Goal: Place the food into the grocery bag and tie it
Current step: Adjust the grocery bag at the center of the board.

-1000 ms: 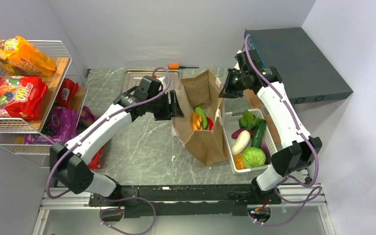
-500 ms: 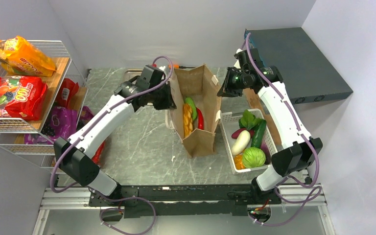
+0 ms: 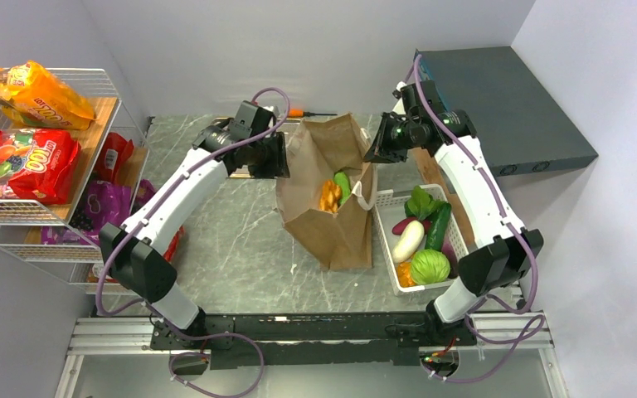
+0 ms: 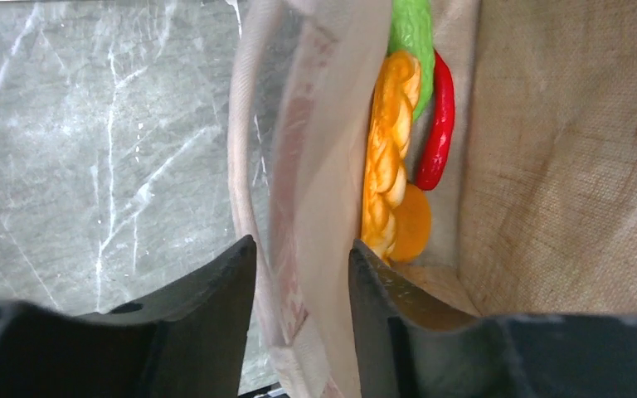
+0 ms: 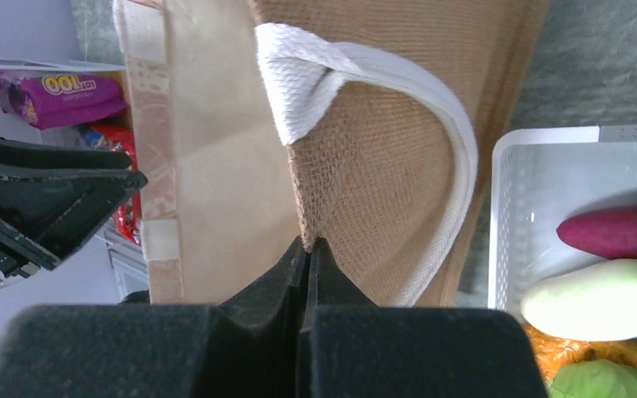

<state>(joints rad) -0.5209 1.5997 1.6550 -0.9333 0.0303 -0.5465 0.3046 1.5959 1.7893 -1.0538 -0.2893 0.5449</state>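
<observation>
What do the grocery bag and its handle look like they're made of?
The grocery bag looks like coarse brown woven cloth, burlap-like and matte: an open crisscross weave shows. Its handle looks like white woven webbing, matte, with a fine ribbed texture.

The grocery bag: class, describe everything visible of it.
The grocery bag is tall, brown and coarse-woven, with white loop handles. It stands open and crumpled on the table beside the white basket. Inside lie an orange braided piece, a green vegetable and a red chili. The right gripper pinches its right rim; the left gripper straddles the left rim with parted jaws.
</observation>
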